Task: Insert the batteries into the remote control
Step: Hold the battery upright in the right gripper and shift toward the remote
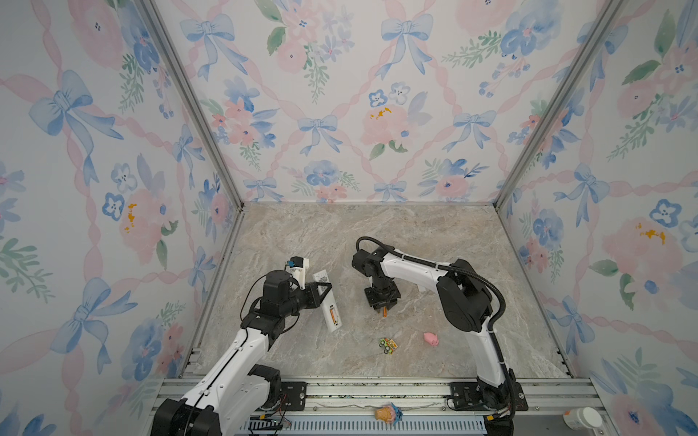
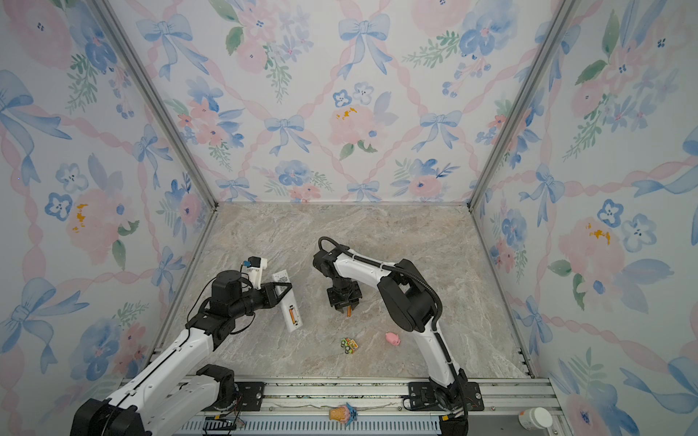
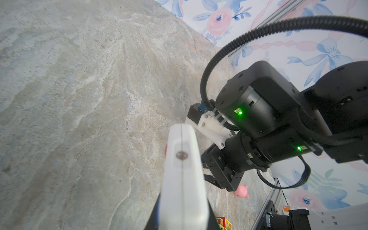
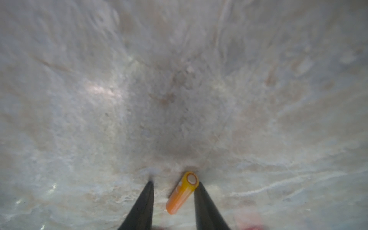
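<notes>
My left gripper [image 1: 323,288] is shut on the long white remote control [image 1: 328,302], gripping it near its far end, with the back facing up. In both top views an orange battery [image 1: 332,313] sits in its open compartment. The left wrist view shows the remote [image 3: 182,179] end-on between the dark fingers. My right gripper [image 4: 175,182] points down at the table, jaws apart. Another orange battery [image 4: 182,193] lies tilted between them, its end against one fingertip [image 4: 199,186]. In a top view this battery [image 1: 384,312] pokes out below the right gripper [image 1: 382,307].
A pink pig toy [image 1: 431,338] and a small toy car [image 1: 388,345] lie near the front, right of the remote. A small white piece [image 1: 420,288] shows behind the right arm. An ice-cream toy [image 1: 388,412] and a white bottle [image 1: 581,417] rest on the front rail.
</notes>
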Robot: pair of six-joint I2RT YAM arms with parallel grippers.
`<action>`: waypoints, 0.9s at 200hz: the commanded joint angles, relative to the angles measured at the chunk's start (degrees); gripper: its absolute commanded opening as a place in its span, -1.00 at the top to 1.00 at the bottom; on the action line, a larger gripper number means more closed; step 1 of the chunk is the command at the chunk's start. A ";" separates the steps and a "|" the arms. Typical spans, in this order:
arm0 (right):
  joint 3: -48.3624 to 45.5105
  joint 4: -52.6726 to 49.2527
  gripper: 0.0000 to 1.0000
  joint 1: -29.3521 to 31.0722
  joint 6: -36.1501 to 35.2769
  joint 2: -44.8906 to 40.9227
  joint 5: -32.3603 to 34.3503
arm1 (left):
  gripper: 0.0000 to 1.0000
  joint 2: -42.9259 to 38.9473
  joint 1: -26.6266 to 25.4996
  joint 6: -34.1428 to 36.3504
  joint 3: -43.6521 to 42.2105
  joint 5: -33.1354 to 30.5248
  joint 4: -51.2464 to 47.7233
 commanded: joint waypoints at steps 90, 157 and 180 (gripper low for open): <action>-7.46 3.75 0.33 -0.82 -0.77 -2.89 -3.39 | 1.00 2.66 0.43 -0.15 2.72 1.59 2.01; -8.98 4.92 0.40 -1.27 -2.10 -3.81 -5.46 | 1.00 1.96 0.43 -0.41 3.12 1.33 1.63; -9.56 5.56 0.42 -1.13 -2.16 -4.11 -5.85 | 1.00 2.18 0.46 -0.41 3.56 1.40 1.52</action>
